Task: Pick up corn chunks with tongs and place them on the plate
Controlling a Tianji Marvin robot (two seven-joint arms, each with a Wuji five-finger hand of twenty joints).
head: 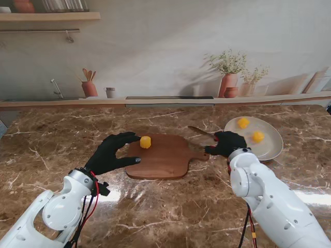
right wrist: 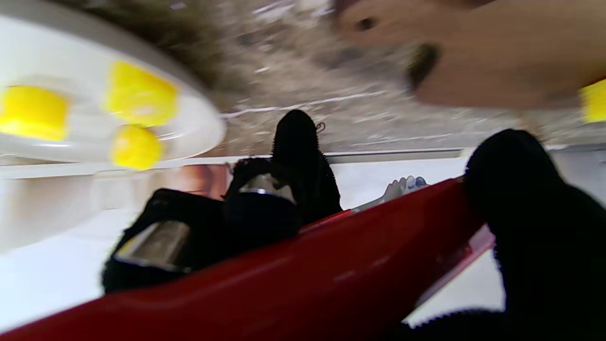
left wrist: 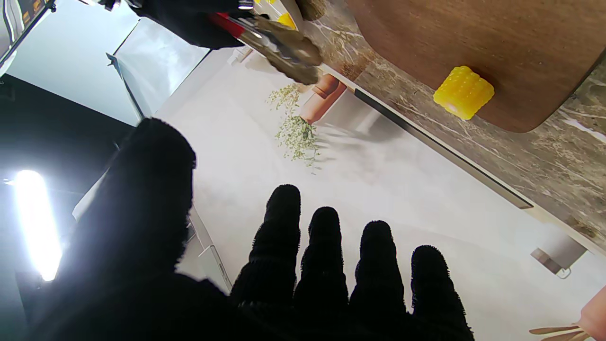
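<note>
One yellow corn chunk (head: 145,142) (left wrist: 463,92) sits on the far left part of the wooden cutting board (head: 160,160) (left wrist: 473,33). My left hand (head: 111,152) (left wrist: 326,265) is open at the board's left edge, fingers spread beside the chunk and apart from it. To the right of the board, my right hand (head: 227,143) is shut on the red-handled tongs (right wrist: 331,279) (left wrist: 289,49), whose tips (head: 199,131) point over the board's handle. On the white plate (head: 274,149) (right wrist: 203,125) lie corn chunks (head: 243,123) (head: 257,136); the right wrist view shows three (right wrist: 137,94).
The marble counter (head: 170,212) runs to a back ledge (head: 170,101). Behind the ledge is a wall with potted plants (head: 229,82), a utensil pot (head: 89,88) and a shelf (head: 49,16). The plate lies near the counter's right side.
</note>
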